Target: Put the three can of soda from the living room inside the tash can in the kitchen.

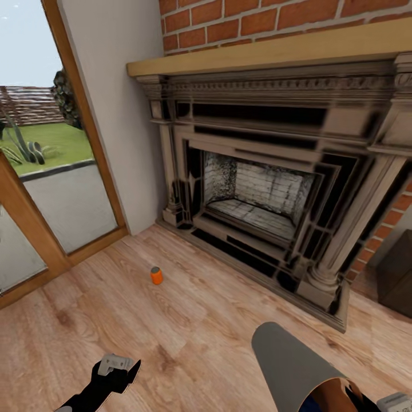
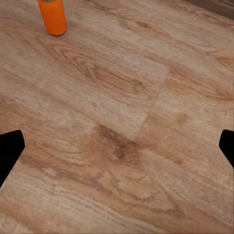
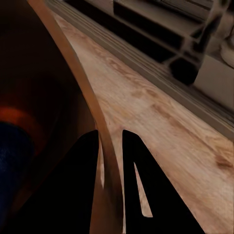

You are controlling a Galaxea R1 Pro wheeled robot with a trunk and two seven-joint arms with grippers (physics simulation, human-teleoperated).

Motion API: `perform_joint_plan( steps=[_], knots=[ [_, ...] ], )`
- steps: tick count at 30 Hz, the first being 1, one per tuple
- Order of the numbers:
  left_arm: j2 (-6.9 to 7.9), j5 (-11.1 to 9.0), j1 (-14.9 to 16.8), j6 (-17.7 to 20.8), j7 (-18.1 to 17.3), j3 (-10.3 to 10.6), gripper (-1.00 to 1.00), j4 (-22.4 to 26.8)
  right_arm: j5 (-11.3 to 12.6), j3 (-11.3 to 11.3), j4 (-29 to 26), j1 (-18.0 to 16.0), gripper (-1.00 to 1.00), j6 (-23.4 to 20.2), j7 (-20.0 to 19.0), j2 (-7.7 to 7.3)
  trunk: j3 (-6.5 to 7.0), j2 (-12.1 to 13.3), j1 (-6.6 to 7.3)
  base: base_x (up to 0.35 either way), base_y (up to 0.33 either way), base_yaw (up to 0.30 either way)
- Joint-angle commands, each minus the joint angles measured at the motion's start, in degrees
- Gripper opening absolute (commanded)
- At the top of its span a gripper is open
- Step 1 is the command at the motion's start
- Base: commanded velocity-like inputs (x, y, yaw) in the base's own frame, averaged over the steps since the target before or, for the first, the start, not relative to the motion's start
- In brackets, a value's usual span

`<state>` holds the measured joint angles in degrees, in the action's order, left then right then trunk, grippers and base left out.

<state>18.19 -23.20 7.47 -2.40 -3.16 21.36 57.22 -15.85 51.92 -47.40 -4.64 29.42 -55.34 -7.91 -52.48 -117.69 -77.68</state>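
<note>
From the head camera, my left hand (image 1: 117,366) hangs low over the wood-plank floor (image 1: 189,320), short of the small bright orange soda can (image 1: 156,275) standing upright before the carved stone fireplace (image 1: 257,189). My right hand (image 1: 372,403) holds the round grey trash can (image 1: 292,360) tilted.

Left wrist camera: the fingers (image 2: 9,151) are spread wide and empty, the orange can (image 2: 52,16) ahead of them.

Right wrist camera: the fingers (image 3: 87,170) pinch the bin's rim (image 3: 105,146); something blue and orange lies inside.
</note>
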Motion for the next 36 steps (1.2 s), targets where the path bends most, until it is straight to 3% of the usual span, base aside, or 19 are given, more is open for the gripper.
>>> perform_joint_plan(
  steps=[1,20,36],
  knots=[
    [0.0,0.0,0.0,0.0,0.0,0.0,1.0,0.0,0.4,0.0,-0.1,0.0,-1.0,-0.1,-0.3,0.06,0.0,0.0,0.0,0.091,0.322,-0.001],
    [0.0,0.0,0.0,-0.1,0.0,0.0,1.0,0.0,0.4,0.0,-0.1,0.0,-1.0,-0.1,-0.4,0.46,0.02,0.0,0.0,0.1,0.268,-0.002],
    [0.0,0.0,0.0,-0.1,0.0,0.0,1.0,-0.3,0.5,0.3,-0.2,0.0,-1.0,-0.1,-0.7,0.43,0.96,0.0,0.0,0.128,0.29,-0.165]
  ],
)
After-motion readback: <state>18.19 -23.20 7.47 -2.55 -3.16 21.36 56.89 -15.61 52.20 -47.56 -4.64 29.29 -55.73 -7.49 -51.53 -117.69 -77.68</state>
